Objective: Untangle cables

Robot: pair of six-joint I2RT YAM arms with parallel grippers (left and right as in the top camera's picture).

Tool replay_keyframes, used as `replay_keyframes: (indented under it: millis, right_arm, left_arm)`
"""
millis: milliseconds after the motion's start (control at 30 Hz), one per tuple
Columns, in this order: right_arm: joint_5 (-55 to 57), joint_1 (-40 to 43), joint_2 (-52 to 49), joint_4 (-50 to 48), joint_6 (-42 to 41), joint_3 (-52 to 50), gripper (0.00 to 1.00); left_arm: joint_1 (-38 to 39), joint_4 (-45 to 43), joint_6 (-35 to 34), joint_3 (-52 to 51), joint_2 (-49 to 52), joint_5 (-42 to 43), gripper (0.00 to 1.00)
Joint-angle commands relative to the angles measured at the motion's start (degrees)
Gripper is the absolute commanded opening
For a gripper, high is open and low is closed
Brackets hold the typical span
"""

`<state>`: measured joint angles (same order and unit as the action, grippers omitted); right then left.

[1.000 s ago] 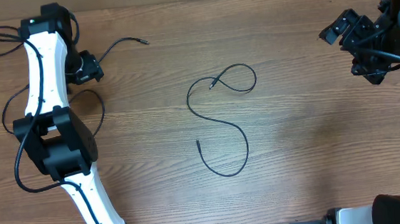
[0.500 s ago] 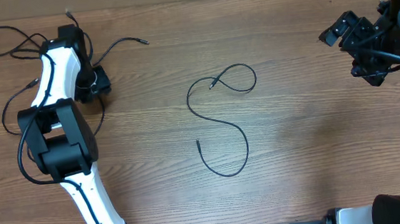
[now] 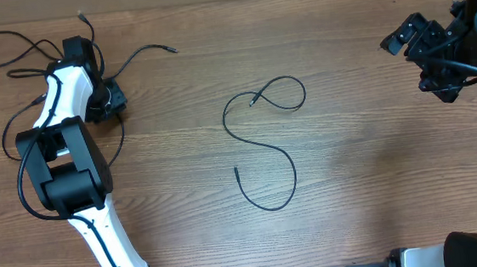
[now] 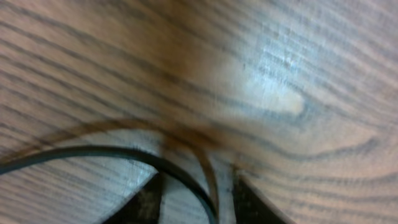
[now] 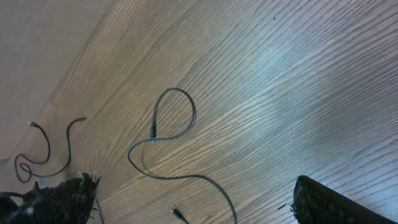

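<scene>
Wooden table (image 3: 377, 165) carries one cable (image 3: 261, 144) lying loose in an S at its middle and a tangle of cables (image 3: 10, 49) at the left edge. There the left gripper (image 4: 198, 199) stands narrowed about a strand (image 4: 93, 152) — whether pinched I cannot tell; right gripper (image 5: 196, 202) gapes wide, empty

Left wrist view v. blurred, close on table (image 4: 267, 74). Left gripper (image 4: 198, 202) fingers (image 4: 144, 208) just dark wedges cut by bottom edge; cable (image 4: 93, 151) runs btwn them, gripped or not – can't tell. Overhead: left arm (image 3: 57, 84) covers part of cable tangle (image 3: 2, 34). Right gripper (image 5: 193, 183) fingers (image 5: 323, 202) cropped at bottom corners.
</scene>
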<state>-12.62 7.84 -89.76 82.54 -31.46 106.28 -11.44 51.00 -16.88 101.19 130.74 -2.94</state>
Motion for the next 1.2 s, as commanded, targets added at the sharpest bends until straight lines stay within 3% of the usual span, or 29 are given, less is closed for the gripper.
replay_keyframes:
  millis: [0,33,233,333,533,700,767,800,900,1000,1167]
  right_arm:
    - [0.61,0.04,-0.07,-0.13,0.48,-0.2,1.0]
    - [0.61,0.04,-0.07,-0.15,0.48,-0.2,1.0]
    - [0.61,0.04,-0.07,-0.15,0.48,-0.2,1.0]
    - [0.61,0.04,-0.07,-0.13,0.48,-0.2,1.0]
    - [0.61,0.04,-0.07,-0.13,1.44,-0.2,1.0]
    - [0.61,0.04,-0.07,-0.13,1.57,-0.2,1.0]
    - [0.61,0.04,-0.07,-0.13,1.57,-0.2,1.0]
    - [0.61,0.04,-0.07,-0.13,1.57,-0.2,1.0]
    - [0.61,0.04,-0.07,-0.13,1.6,-0.2,1.0]
    - [0.61,0.04,-0.07,-0.13,1.6,-0.2,1.0]
    - [0.61,0.04,-0.07,-0.09,1.7,-0.2,1.0]
  left_arm:
    - [0.11,-1.29,-0.02,-2.64,0.13,4.22,0.11]
    - [0.13,-1.36,-0.02,-2.75,0.13,4.31,0.04]
    - [2.12,-1.18,8.17,-2.78,0.11,5.88,0.04]
    - [3.1,-0.22,8.35,-2.64,-0.04,5.75,0.04]
    - [3.61,5.31,15.5,2.12,-0.57,4.79,0.04]
    - [2.93,9.86,7.5,4.04,-0.59,1.9,0.04]
    - [2.01,12.0,7.45,4.48,-0.59,1.88,0.16]
    - [1.7,12.85,7.48,5.09,-0.59,1.9,0.27]
    - [1.18,16.81,7.54,8.94,-0.59,2.38,0.79]
    - [0.94,22.32,7.67,16.46,-0.59,2.34,1.0]
    - [0.13,28.68,6.47,27.78,-0.59,1.4,1.0]
